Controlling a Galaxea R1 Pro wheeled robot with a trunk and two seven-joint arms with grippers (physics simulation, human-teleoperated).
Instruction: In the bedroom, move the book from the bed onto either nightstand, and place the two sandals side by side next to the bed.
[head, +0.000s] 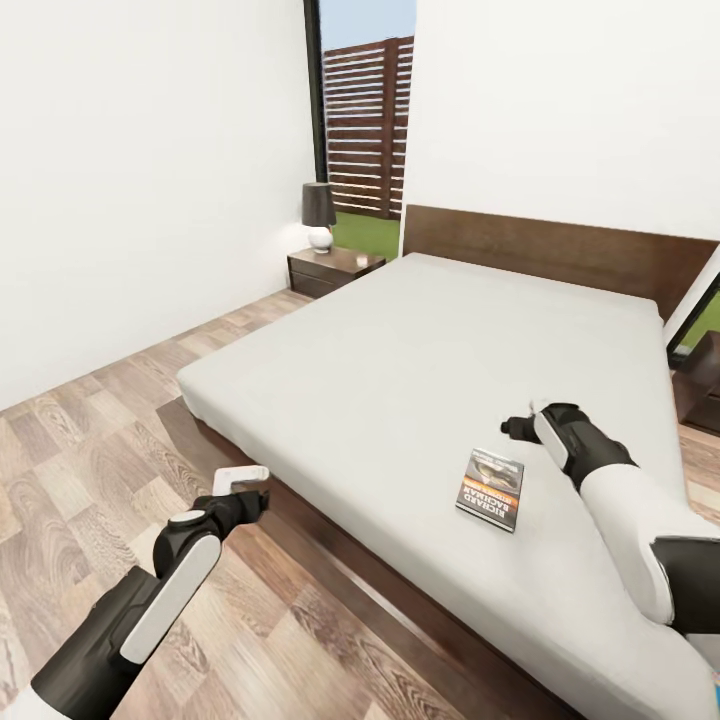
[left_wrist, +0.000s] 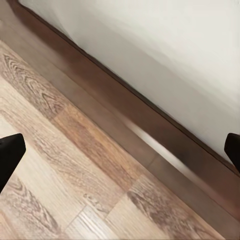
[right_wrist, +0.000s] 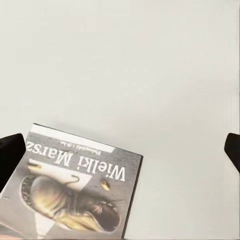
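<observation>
Step in hand, as I judge it: reaching for the book (head: 491, 489) to pick it off the bed (head: 400, 350). Book lies flat on the mattress, near the bed's foot-side edge, cover up, nothing on it.

Right gripper (head: 518, 429) hovers over the mattress just beyond the book, toward the headboard, not touching it. In the right wrist view the book (right_wrist: 75, 185) sits off to one side of the gap between the dark fingertips (right_wrist: 11, 157), which stand wide apart, holding nothing. So the gripper is not centred on it yet.

To do it well: bring the gripper back over the book so a short edge falls between the fingers. The book is thin and flat on soft mattress, so a top pinch will likely slip; better to come in low at an edge, press slightly into the mattress, and close on the spine or a corner.

Right arm is stretched forward across the bed, wrist angled down.

Left gripper (head: 245, 488) hangs off the bed's side over the wood floor (head: 90, 440), arm bent, fingers apart and empty; its wrist view shows the bed frame (left_wrist: 130, 125) and floor.

A nightstand (head: 335, 268) with a lamp (head: 319, 214) stands by the headboard, well apart from the book.
</observation>
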